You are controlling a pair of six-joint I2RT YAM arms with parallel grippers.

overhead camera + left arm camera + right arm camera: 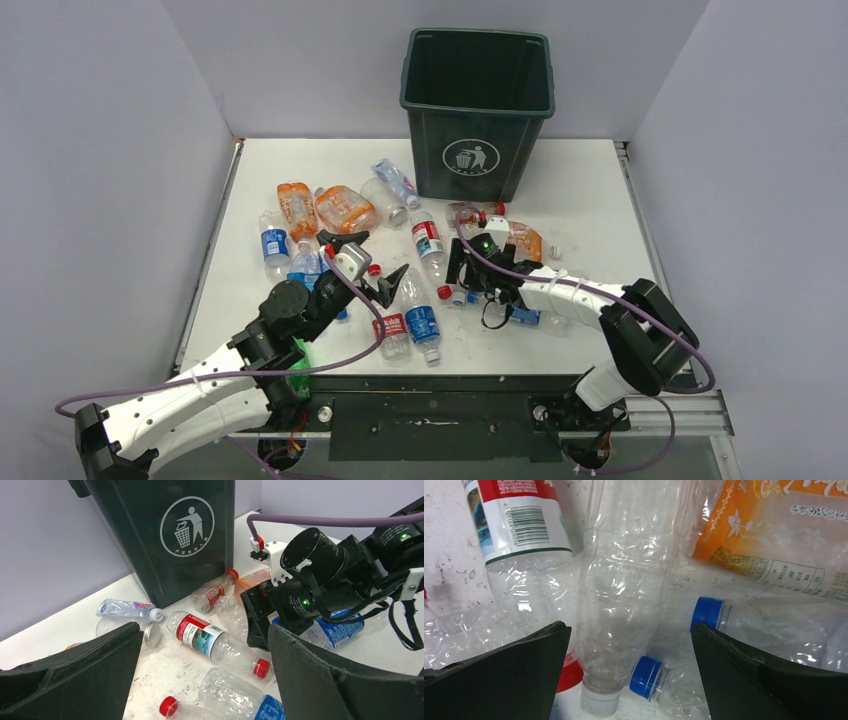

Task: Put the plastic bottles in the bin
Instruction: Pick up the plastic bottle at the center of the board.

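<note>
bin (pixel 478 110) upright, inside dark; plastic bottles (pixel 420 310) strewn before it. left gripper (pixel 204 626) spread wide, empty; right gripper (pixel 629 626) spread wide, astride clear bottle (pixel 624 575).

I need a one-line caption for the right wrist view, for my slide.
Right gripper open over a clear crushed bottle, with an orange bottle and a red-labelled bottle beside it.
</note>
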